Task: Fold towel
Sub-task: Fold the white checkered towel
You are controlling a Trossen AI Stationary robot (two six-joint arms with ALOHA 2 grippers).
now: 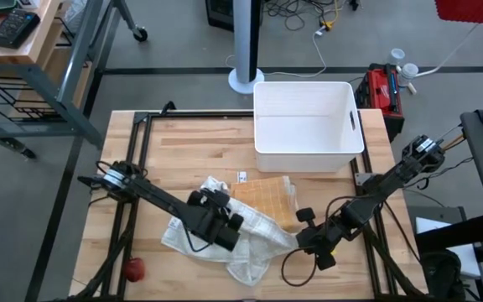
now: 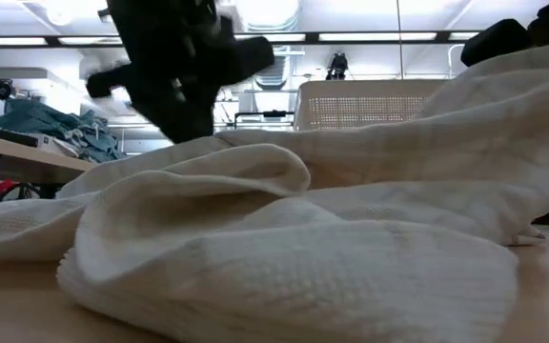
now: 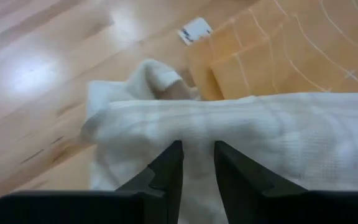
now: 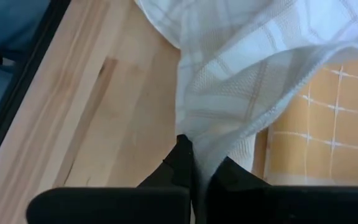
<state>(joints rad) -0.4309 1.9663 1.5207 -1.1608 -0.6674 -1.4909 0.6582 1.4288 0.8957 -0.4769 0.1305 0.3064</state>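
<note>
Where the low view is filled by the crumpled white towel [image 2: 284, 248], pinching by the right gripper [image 4: 197, 163] is shown in its wrist view; left gripper [image 3: 197, 163] jaws are empty above the towel, slightly parted.

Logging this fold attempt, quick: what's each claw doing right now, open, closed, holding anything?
Left claw: slightly open, fingers empty above the white towel.
Right claw: closed, pinching the white towel's edge.

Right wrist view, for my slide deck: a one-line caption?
Right gripper pinching the white towel above the wooden table.
</note>
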